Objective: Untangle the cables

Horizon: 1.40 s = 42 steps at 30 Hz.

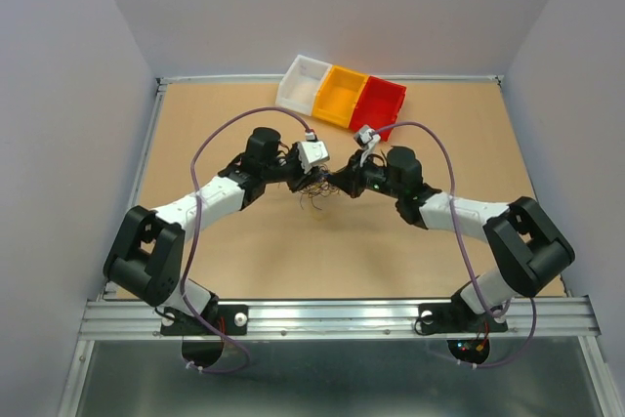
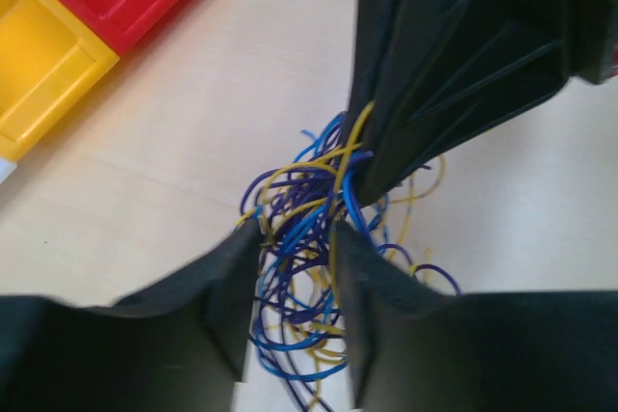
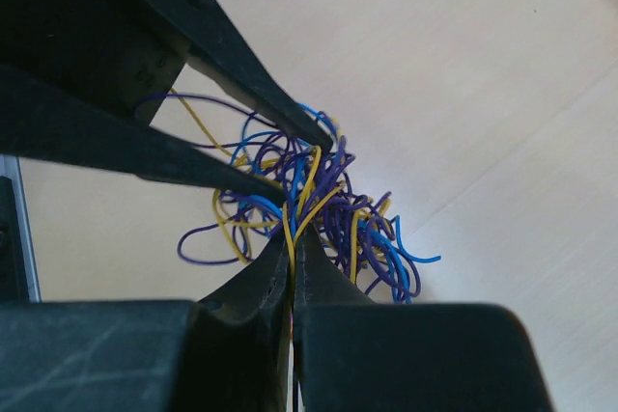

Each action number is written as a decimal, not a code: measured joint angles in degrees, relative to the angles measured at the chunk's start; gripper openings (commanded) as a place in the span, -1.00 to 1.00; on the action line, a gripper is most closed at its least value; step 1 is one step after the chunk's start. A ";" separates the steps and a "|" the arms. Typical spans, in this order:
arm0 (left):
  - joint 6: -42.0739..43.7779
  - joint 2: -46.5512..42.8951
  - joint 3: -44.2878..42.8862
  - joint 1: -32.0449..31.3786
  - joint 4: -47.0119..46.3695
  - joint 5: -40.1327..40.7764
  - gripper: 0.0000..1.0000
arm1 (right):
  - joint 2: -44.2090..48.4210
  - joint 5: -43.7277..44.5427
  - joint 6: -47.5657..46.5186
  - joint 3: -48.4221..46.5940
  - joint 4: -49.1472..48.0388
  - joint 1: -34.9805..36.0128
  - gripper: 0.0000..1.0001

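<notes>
Thin, curly blue, purple and yellow cables (image 2: 299,200): one tangle, being worked at the centre of the tan wooden table (image 1: 244,261), none yet separated. Yellow strands are being pinched by the closed right gripper (image 3: 291,243). The clump is being straddled by the half-open left gripper (image 2: 295,233), nothing clamped.

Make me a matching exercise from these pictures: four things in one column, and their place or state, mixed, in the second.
1 left gripper
2 right gripper
3 red bin
4 white bin

A left end of the row, top view
B shut on cables
C right end of the row, top view
D open around the cables

Pairs: 1-D, 2-B, 3-C, 4-A
</notes>
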<state>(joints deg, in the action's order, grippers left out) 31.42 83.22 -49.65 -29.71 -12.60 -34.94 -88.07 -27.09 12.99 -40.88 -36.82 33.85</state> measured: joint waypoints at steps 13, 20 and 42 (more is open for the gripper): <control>-2.34 2.10 -1.07 -0.98 -0.46 1.31 -1.00 | 7.06 6.34 0.17 5.27 0.52 0.00 -0.99; -11.26 2.10 -1.55 2.58 -4.57 -1.14 -1.00 | 10.21 22.80 4.00 5.90 1.60 1.79 -0.95; -14.71 1.29 -2.78 9.81 -5.33 11.13 -1.00 | 26.03 59.98 8.28 13.49 12.39 0.44 0.53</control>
<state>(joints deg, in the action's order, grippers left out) 16.71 84.51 -52.42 -19.90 -17.93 -23.81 -62.04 32.88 21.28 -27.40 -24.43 34.28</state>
